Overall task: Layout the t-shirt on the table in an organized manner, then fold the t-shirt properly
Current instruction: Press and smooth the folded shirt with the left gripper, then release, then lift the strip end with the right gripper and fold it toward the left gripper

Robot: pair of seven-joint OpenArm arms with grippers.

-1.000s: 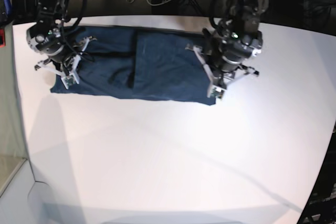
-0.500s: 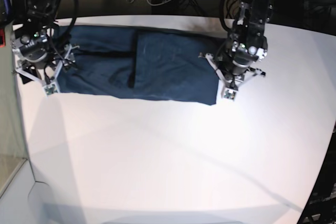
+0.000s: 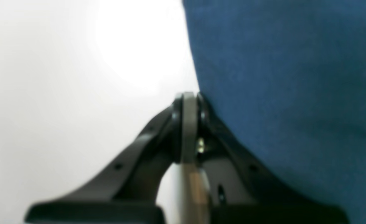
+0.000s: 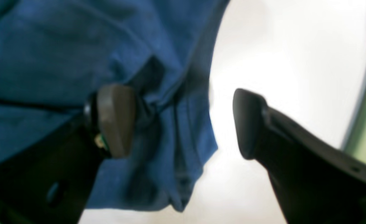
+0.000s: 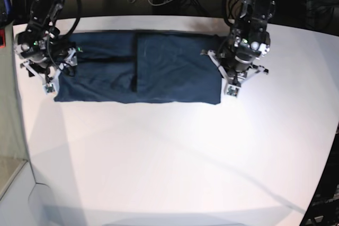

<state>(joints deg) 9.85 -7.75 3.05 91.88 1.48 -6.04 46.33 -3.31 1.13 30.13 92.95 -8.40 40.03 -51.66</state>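
Tabletop (image 5: pixel 175 157): the largest thing in view, a flat, matte white surface, plain and smooth, with far more bare room than the shirt needs.
T-shirt (image 5: pixel 159 67): a soft, dark navy cloth lying at the far side of the tabletop as a long flat band, already folded lengthwise; a raised layer edge runs across it near the middle, and a bunched, hemmed corner shows in the right wrist view (image 4: pixel 176 149).
Left claw (image 3: pixel 187 124): pinched shut with nothing seen between the tips, just beside the shirt's end edge, over bare tabletop.
Right claw (image 4: pixel 183 124): spread wide and gripping nothing; one pad lies against the cloth, the other stands over white tabletop, the wrinkled corner between them.
Step in hand: judging by the band shape, the next fold looks crosswise, end over end.
Doing it well: each claw should probably take both layers at a corner, low and close to the edge, so the thin cloth does not slip or peel apart.
Care: lift both ends evenly, since limp fabric sags and drags wrinkles; flatten the bunched corner first if possible.
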